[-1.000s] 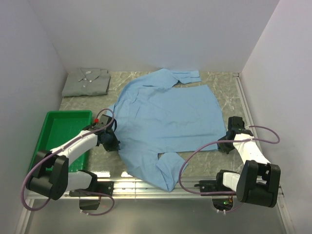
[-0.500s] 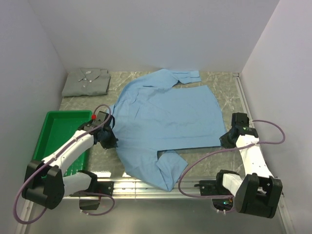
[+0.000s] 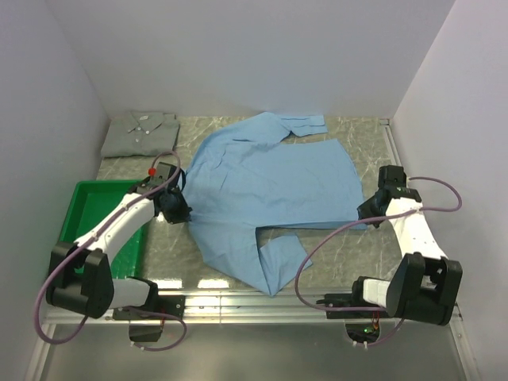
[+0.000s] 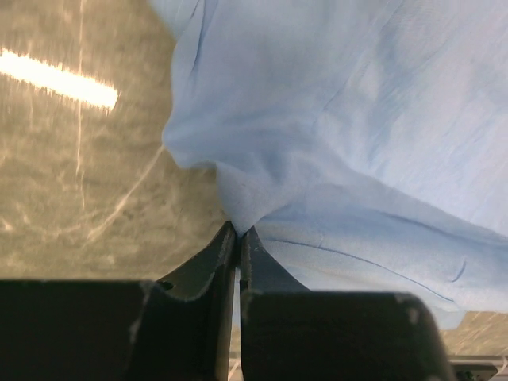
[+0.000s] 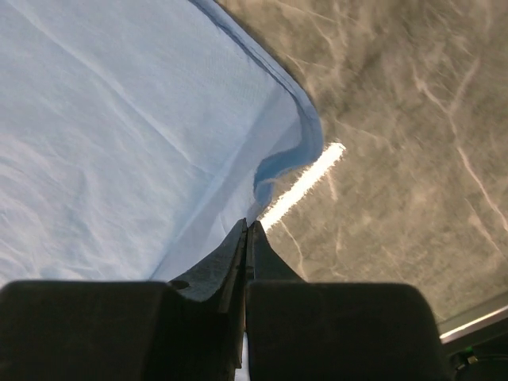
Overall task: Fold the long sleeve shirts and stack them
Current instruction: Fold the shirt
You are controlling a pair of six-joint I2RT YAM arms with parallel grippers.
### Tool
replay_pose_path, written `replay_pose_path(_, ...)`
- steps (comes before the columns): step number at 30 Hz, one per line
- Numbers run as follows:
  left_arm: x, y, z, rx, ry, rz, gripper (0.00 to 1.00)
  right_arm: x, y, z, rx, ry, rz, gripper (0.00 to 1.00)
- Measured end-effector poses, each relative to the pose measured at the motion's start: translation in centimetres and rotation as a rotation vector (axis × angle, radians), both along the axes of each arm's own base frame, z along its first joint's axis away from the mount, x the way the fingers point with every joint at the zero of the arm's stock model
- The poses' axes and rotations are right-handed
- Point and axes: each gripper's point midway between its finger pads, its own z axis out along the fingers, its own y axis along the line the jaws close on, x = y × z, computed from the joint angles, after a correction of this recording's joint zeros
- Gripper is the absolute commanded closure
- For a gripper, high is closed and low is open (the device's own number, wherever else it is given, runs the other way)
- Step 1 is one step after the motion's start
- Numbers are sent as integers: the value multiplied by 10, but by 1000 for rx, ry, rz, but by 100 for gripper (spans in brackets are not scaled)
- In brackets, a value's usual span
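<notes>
Light blue shirt [image 3: 270, 190]: spread out flat across the middle of the table [image 3: 365, 143], collar end toward the green tray. One sleeve lies across the far edge. The other is bunched and doubled over toward the near edge.
Grey-green shirt [image 3: 141, 133]: already folded into a small rectangle, collar up, in the far left corner of the table. It sits beyond the green tray [image 3: 87, 198] and a little apart from the blue one.
Left hand [image 3: 176, 213]: down at the blue shirt's left edge, beside the tray. Its wrist view shows the hand [image 4: 238, 232] with both fingers pressed together and a peak of blue cloth pinched between the tips.
Right hand [image 3: 371, 213]: at the shirt's right-hand corner, near the right edge of the table. Its wrist view shows the hand [image 5: 247, 226] with fingers clamped tight on the hem, which curls up just ahead of the tips.
Green tray: on the left side of the table, partly under the left arm.
</notes>
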Motion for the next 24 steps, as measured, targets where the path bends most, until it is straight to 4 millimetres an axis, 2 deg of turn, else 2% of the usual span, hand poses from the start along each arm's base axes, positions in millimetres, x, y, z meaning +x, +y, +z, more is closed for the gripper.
replay_pose_path(4, 15, -1, -1, 8, -6, -6, 91, 16, 1, -1, 3, -3, 15, 100)
replay_pose_path(9, 21, 1, -13, 20, 18, -5, 89, 41, 4, -1, -13, -10, 45, 100)
replay_pose_path(16, 33, 1, -24, 25, 26, -1, 88, 73, 4, -16, -32, 24, 89, 99)
replay_pose_path(19, 40, -1, -26, 23, 16, 1, 84, 81, 3, -23, -34, 32, 99, 93)
replay_pose_path(24, 46, 2, -31, 27, 16, 13, 69, 94, 2, -31, -48, 34, 123, 79)
